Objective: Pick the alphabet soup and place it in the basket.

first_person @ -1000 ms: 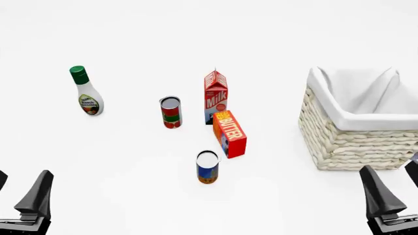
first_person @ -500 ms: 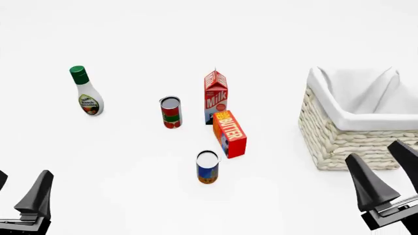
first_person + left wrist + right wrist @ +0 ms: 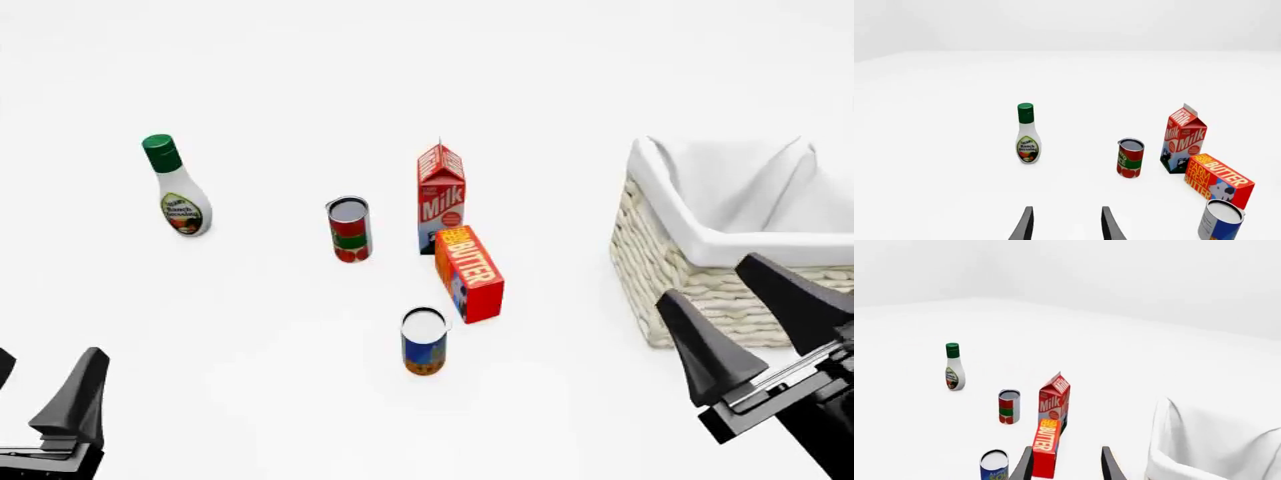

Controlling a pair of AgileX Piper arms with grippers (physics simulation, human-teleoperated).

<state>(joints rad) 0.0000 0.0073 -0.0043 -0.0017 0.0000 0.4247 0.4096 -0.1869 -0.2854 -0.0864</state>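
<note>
The alphabet soup (image 3: 424, 342) is a short can with a silver top and a blue-over-orange label, standing upright in the near middle of the table; it also shows as the alphabet soup (image 3: 1220, 220) and the alphabet soup (image 3: 994, 466). The basket (image 3: 694, 280), cream wicker with a white lining, stands at the right; its rim shows as the basket (image 3: 1167, 440). My right gripper (image 3: 723, 308) is open, raised in front of the basket's near corner, well right of the can. My left gripper (image 3: 47, 390) is open at the near left, far from everything.
Just behind the soup lies a red butter box (image 3: 470, 272), with a milk carton (image 3: 441, 197) upright behind it. A red-and-green can (image 3: 348, 229) stands left of the carton, and a green-capped dressing bottle (image 3: 175, 186) at the far left.
My right gripper has risen and moved left and forward, now overlapping the basket's near corner in the front view. The left gripper and the objects have not moved.
</note>
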